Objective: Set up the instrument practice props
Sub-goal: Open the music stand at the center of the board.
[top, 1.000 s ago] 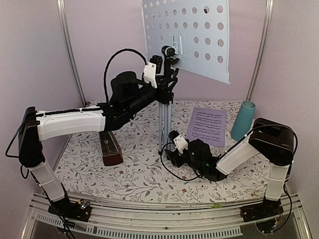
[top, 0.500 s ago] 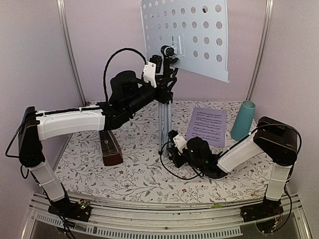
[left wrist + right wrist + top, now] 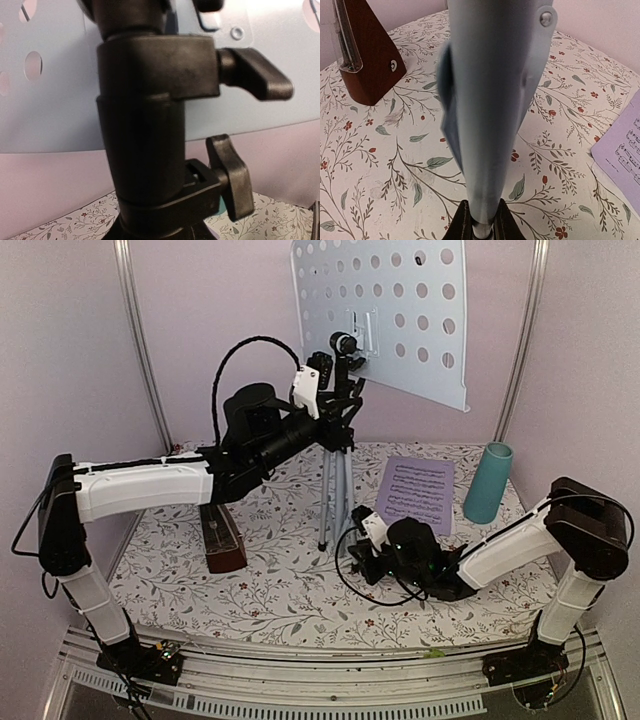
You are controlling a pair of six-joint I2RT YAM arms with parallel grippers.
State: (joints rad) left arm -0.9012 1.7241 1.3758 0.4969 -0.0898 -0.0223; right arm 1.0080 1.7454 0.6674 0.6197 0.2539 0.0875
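My right end effector (image 3: 358, 548) has just clenched on one silver leg (image 3: 485, 125) of the music stand (image 3: 380, 310). A second ago it was open beside the bundled legs. That leg now slants out from the others toward my right arm, and the perforated desk has shifted a little to the right. I read this as the tripod starting to spread, so the stand cannot yet support itself.

My left end effector (image 3: 335, 405) is at the black hub under the desk. Its fingertips only just show at the bottom edge of the wrist view, but from overhead it looks clamped there, holding the stand upright.

The stand is at mid-surface (image 3: 270, 590), between the metronome (image 3: 222, 538) on the left and the sheet music (image 3: 415, 492), which lies flat on the right. Its post runs close to vertical. The mounting bracket faces my camera, so the reading side points toward the back wall. The desk's lower edge slopes down to the right.
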